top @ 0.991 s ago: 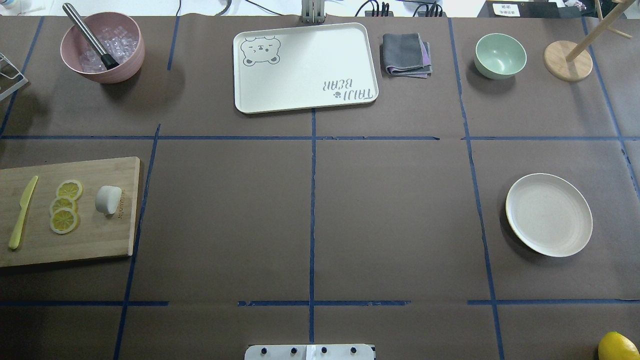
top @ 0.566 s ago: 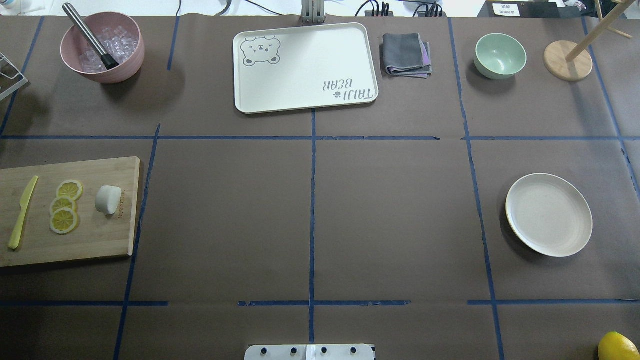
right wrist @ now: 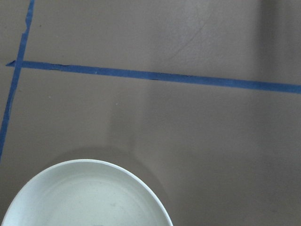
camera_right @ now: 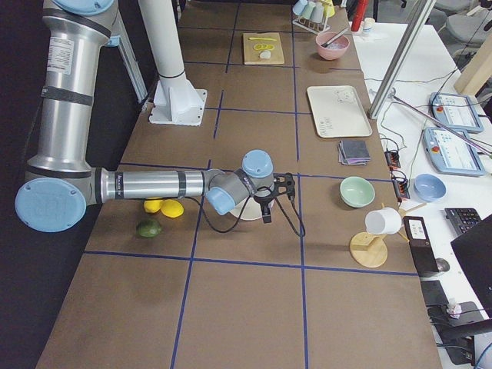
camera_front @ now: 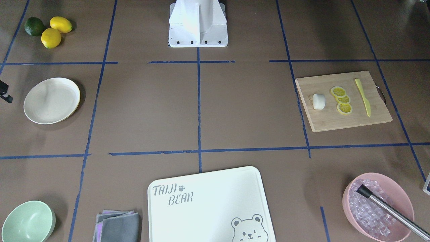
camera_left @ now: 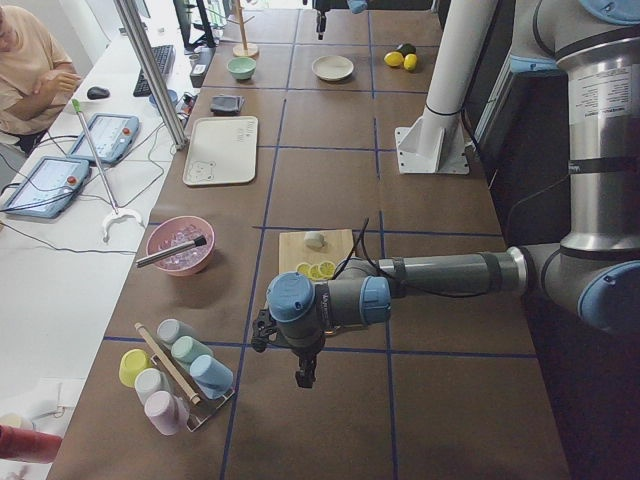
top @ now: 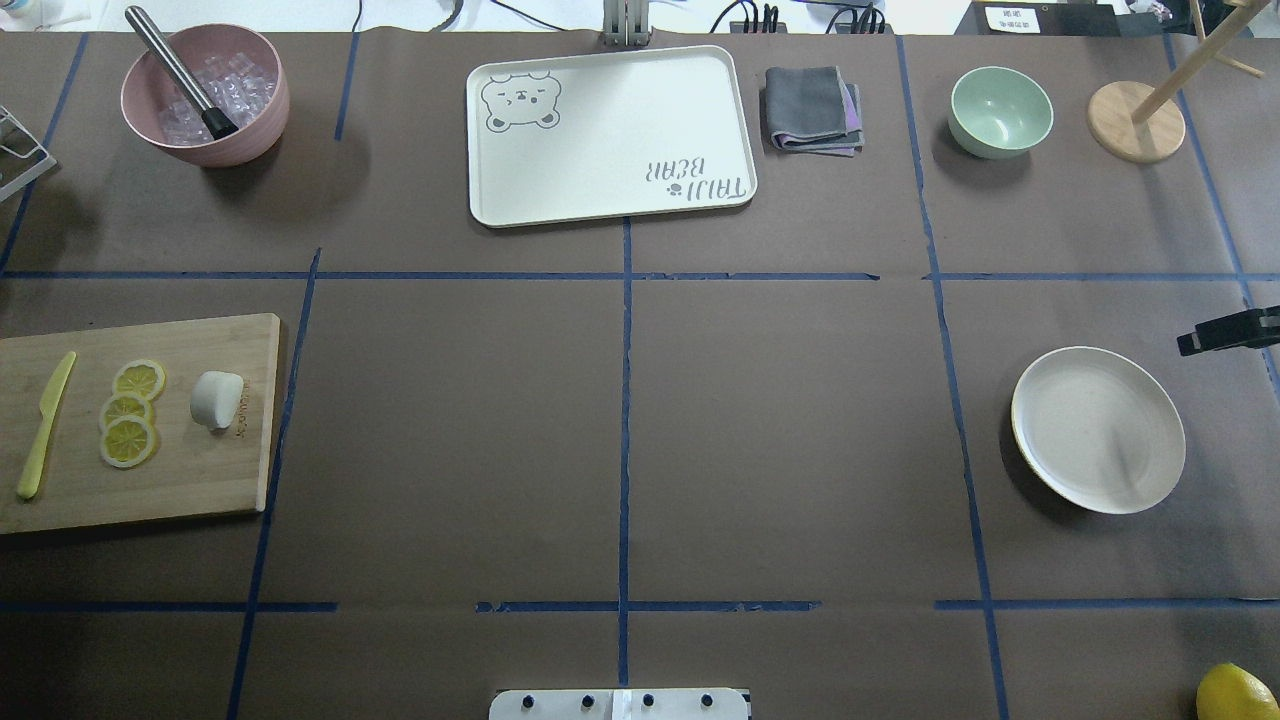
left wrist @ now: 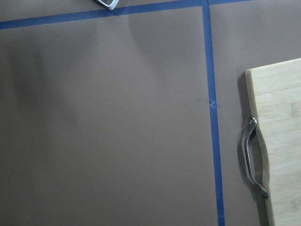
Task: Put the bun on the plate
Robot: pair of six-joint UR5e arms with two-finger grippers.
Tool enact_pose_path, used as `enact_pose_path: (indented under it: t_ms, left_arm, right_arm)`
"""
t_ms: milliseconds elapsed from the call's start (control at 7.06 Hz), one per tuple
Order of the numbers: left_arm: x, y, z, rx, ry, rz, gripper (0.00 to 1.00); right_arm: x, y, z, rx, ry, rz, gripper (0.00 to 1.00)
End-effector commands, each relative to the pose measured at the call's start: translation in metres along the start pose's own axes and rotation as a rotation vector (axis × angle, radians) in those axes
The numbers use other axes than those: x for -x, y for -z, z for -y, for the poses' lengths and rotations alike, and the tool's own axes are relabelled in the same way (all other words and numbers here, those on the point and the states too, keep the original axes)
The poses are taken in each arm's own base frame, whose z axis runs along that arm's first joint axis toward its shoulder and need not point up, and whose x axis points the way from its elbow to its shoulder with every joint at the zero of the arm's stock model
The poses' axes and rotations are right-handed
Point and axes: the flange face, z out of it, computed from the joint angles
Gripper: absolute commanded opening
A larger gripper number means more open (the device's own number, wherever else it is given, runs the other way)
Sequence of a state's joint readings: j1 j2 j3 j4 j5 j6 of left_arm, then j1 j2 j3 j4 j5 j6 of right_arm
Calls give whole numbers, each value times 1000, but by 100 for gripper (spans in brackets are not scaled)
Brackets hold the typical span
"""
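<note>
From across the table, the bun [camera_front: 318, 101] lies on the wooden cutting board [camera_front: 346, 119] at middle right, just left of three lemon slices [camera_front: 342, 100] and a yellow knife [camera_front: 363, 97]. The plate [camera_front: 50, 101] sits bare at middle left, well apart from the board. A dark bit of the right gripper [camera_front: 4, 92] pokes in at the left edge beside it.

From overhead the sides swap: the board and bun are at the left edge and the plate at the right. That dark gripper part shows just above the plate, at the right edge of the frame. I cannot tell how its jaws stand.

From the left end, the left gripper [camera_left: 301, 378] hangs fingers-down at lower centre, below the board in the frame. Whether it is parted or closed, I cannot tell.

From the right end, the right gripper hangs mid-frame, with the plate largely hidden behind the wrist.

The left wrist camera shows brown table paper and the board's metal handle [left wrist: 254, 157] at right.

The right wrist camera shows the plate's rim at lower left.
</note>
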State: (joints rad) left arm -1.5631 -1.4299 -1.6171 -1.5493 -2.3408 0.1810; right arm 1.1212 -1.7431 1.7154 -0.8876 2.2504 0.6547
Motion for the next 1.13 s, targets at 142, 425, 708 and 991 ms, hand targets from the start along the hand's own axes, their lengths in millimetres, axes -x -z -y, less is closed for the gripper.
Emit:
enact_pose_path:
  t_ms: [142, 425, 708, 991]
  left_arm:
    - [0, 0, 0, -2, -2, 0, 100]
    - [-1, 0, 0, -2, -2, -1, 100]
    - [-1, 1, 0, -3, -4, -1, 100]
    - [-2, 2, 1, -6, -6, -2, 100]
  right_arm:
    - [-16, -67, -33, -33, 3, 3, 99]
    - [-24, -76, -41, -25, 10, 8, 98]
    - [-19, -79, -43, -10, 23, 19, 33]
    - [-14, -75, -42, -20, 44, 32, 3]
